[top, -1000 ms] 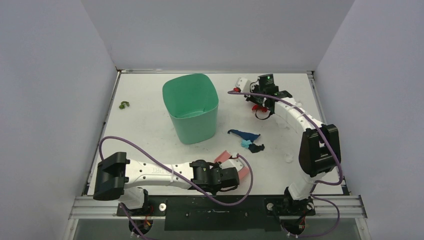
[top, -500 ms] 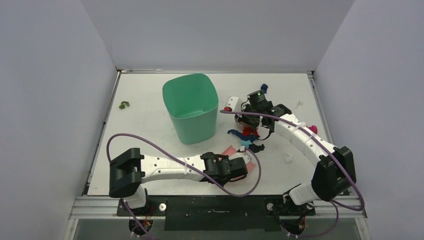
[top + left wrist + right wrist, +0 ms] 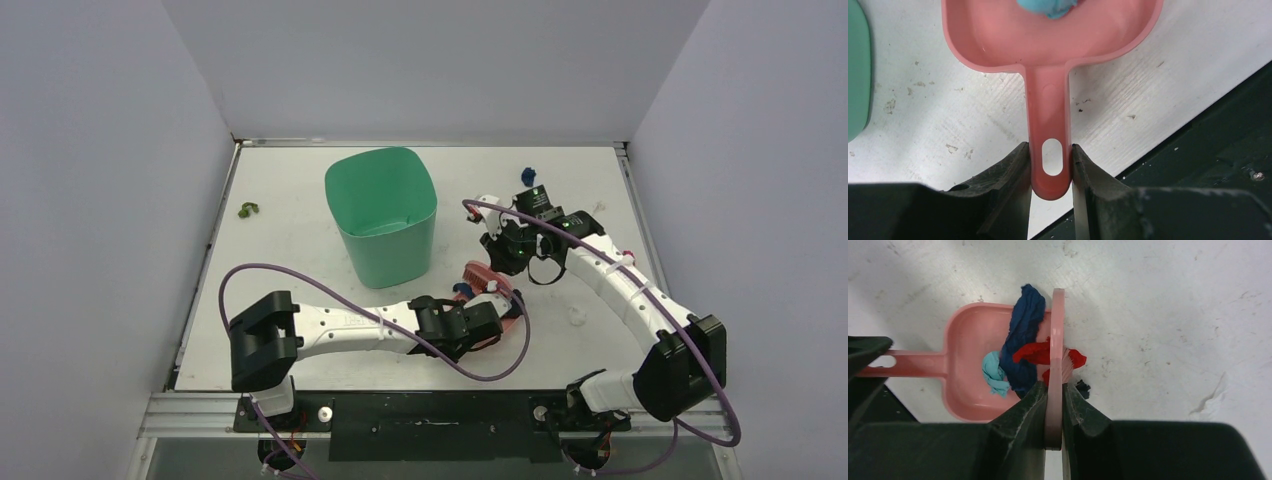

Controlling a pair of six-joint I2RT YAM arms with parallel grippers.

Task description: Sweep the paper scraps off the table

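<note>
While the left pincer clamps the dustpan handle and the right pincer clamps the brush, paper scraps bunch at the pan's mouth, mid-frame; a hard stroke could flick them past its rim onto the tabletop.

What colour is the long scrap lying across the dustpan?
That scrap is dark blue, clearest in the right wrist view.

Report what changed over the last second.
The right gripper dragged the pink brush from the far side toward the near edge, sweeping the dark blue scrap and teal scrap into the pink dustpan, the red scrap to its mouth. The left gripper slid the dustpan rightward to meet them. Both jaws stayed shut on their tools. The green bin and olive scrap stayed put.
</note>
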